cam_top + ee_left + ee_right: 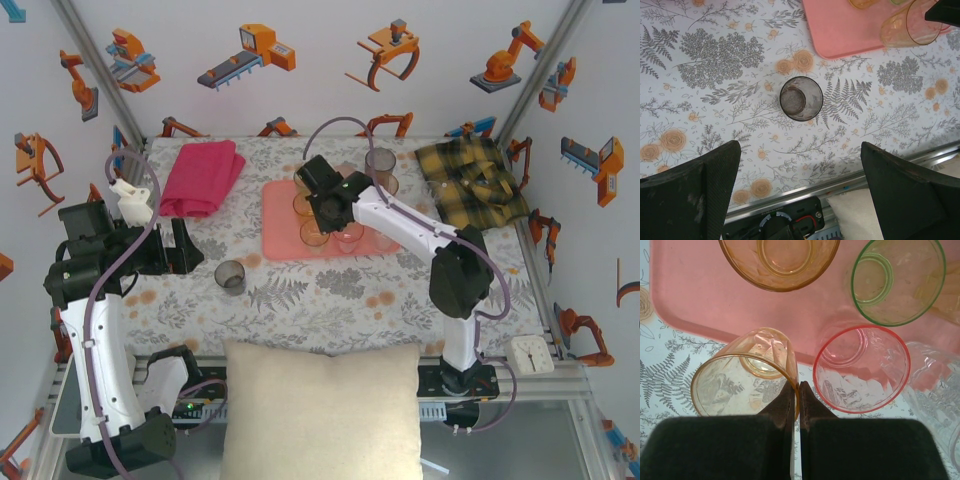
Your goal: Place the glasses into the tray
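Right fingers [785, 402] are squeezing almost fully together on the near wall of an amber glass [735, 385], pinching it at the rim. The glass is hanging mouth-up toward the wrist, long axis close to vertical but leaning. Its base is sitting over the near edge of the salmon-pink tray [700, 295], partly over the floral desk [715, 75]. The tray floor is lying straight ahead of the fingers, so the set-down is probably needing a short push forward. The bare patch to aim for is left of the pink-rimmed glass [861, 369], which is standing just beside.

Left fingers [695, 195] are gaping wide, holding nothing. A smoky grey glass [801, 98] is standing upright on the desk ahead of them, mouth up, apart from the tray. The left arm is looking nearer to it.
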You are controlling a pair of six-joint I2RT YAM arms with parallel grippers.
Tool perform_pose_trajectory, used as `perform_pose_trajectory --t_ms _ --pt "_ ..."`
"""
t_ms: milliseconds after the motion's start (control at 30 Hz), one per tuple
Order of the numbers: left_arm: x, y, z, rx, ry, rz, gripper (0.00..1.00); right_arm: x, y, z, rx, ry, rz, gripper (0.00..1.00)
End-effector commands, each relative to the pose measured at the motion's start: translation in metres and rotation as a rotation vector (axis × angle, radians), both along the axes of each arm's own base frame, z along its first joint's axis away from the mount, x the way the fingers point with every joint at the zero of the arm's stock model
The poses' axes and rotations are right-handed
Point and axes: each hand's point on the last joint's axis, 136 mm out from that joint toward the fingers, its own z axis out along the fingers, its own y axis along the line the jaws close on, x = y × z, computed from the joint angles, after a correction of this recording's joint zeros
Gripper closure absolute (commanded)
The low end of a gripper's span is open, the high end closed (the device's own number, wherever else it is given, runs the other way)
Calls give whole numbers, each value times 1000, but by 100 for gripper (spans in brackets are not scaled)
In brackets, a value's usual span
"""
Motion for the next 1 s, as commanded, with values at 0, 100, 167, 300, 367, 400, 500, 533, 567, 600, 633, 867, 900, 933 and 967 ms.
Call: perform_pose_trajectory --t_ms 0,100,167,300,367,400,500,533,567,600,633,867,900,933,967 --pt "-2 -2 4 -16 -8 -5 3 9 9 2 19 -18 13 96" --pt "-2 -3 4 -17 -7 -6 3 12 12 -1 20 -12 16 96" --pt "-2 -2 3 -15 -8 -4 3 13 13 -3 17 -12 17 96" --pt "-2 -2 3 -12 -9 -2 3 17 14 -7 7 -13 14 96" --pt "-3 -2 2 -10 -7 -3 3 20 15 -8 1 -16 15 96" --pt "-3 -2 2 -9 -8 -3 3 21 15 -9 0 -16 13 96" --pt "-3 -2 2 -11 -8 -2 3 23 15 -14 -9 -10 11 96" --pt "-3 -2 2 -11 -8 -3 3 24 15 -17 -11 -6 9 96" --pt "-3 -2 2 -12 -9 -4 3 24 16 -18 -9 -5 7 96" --pt "-3 -2 3 -12 -9 -3 3 24 16 -19 -11 -2 7 96" --pt "-3 -2 3 -10 -11 -5 3 24 16 -20 -12 -2 5 96" --pt "-3 -2 2 -11 -8 -5 3 28 16 -27 -21 2 2 96" --pt "-3 -2 2 -10 -8 -4 3 28 16 -26 -18 1 2 96" --pt "-2 -2 1 -9 -8 -6 3 29 16 -27 -18 4 0 96" --pt "-2 -1 1 -9 -6 -4 3 30 16 -28 -18 5 0 96"
